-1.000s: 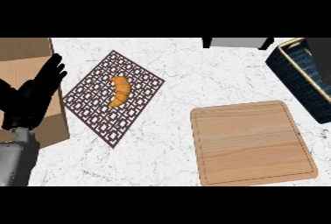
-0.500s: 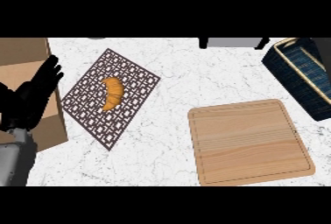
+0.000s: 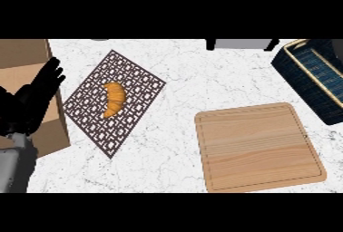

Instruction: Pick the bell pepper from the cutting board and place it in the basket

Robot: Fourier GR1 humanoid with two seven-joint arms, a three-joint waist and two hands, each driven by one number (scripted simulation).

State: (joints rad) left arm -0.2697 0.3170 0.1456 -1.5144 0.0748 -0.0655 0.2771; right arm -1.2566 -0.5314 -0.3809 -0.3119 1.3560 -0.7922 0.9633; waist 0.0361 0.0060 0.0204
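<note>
A bare wooden cutting board [image 3: 258,147] lies on the marble counter at the lower right; no bell pepper shows on it or anywhere else in view. The dark blue basket [image 3: 315,77] stands at the right edge, partly cut off, and what I see of its inside holds nothing. My left hand [image 3: 30,102] rests open at the left edge, fingers up, over a brown box. My right hand does not show.
A dark lattice trivet [image 3: 137,88] lies left of centre with an orange croissant [image 3: 114,99] on it. A brown box [image 3: 26,68] fills the left edge. A grey object with dark legs [image 3: 241,44] stands at the back.
The whole view has drifted a little to the left: board, trivet and basket sit slightly further left in the picture. My left hand stays put at the edge.
</note>
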